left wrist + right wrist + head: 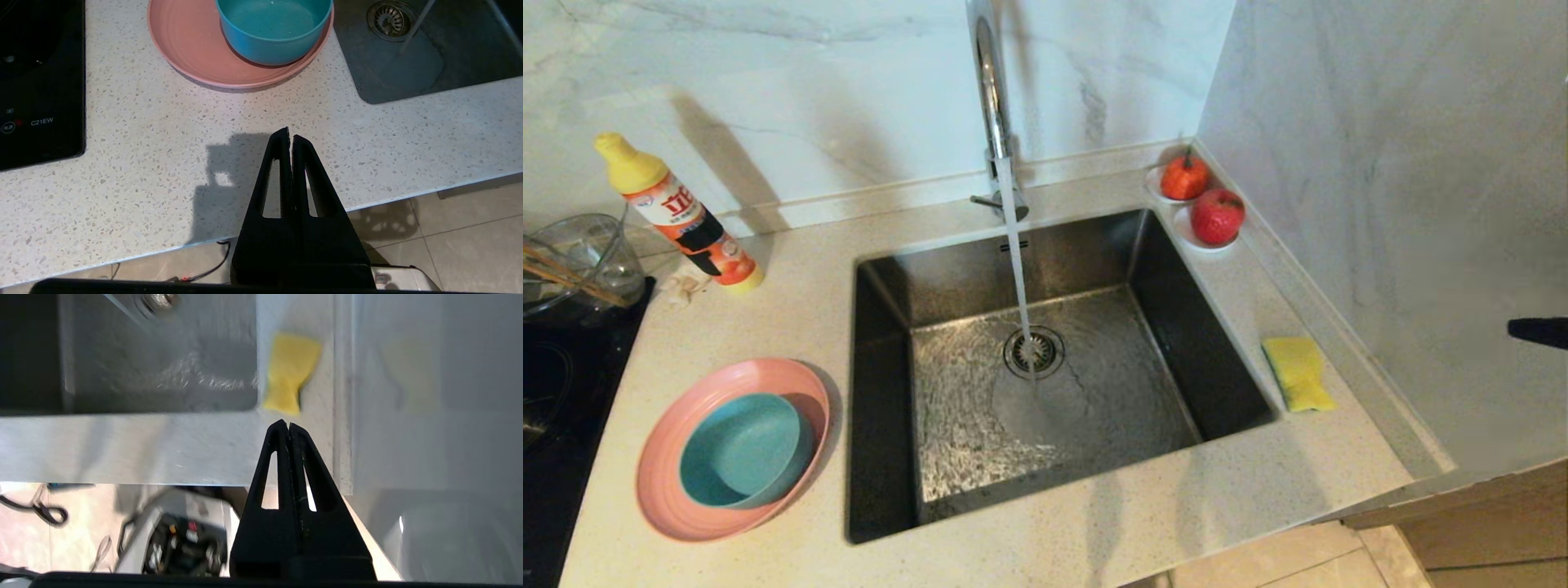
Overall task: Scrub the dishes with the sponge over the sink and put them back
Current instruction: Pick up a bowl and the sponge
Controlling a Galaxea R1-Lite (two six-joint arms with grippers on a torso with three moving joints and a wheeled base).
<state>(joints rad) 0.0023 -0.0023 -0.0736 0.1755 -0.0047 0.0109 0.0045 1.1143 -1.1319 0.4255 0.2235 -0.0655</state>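
1. The sink (1045, 367) sits in the middle of the speckled countertop (792, 318), with water running from the chrome faucet (992, 98) onto the basin floor beside the round drain (1034, 352).
2. Left of the sink, the pink plate (666, 474) lies flat on the counter, its rim close to the basin's left edge and near the counter's front edge. The teal-blue bowl (743, 449) stands upright inside it, set toward the sink side.
3. The sponge (1298, 373) lies yellow face up on the narrow strip of counter to the right of the sink, between the basin's right edge and the side wall (1405, 204); that strip leaves little room on either side.
4. The right gripper (288, 424) hangs over the counter's front right corner, fingers pressed together and holding nothing, with the sponge just ahead of its tips. In the head view only a dark tip (1538, 331) shows at the right edge, against the wall.
5. The left gripper (289, 134) is parked above the counter's front edge, fingers together and empty, well short of the plate, with bare counter between.
6. At the back left, a clear glass bowl (576, 257) holds wooden chopsticks (568, 278) beside a detergent bottle (678, 214), next to a black cooktop (564, 392).
7. Two red fruits (1201, 200) on small dishes fill the back right corner.
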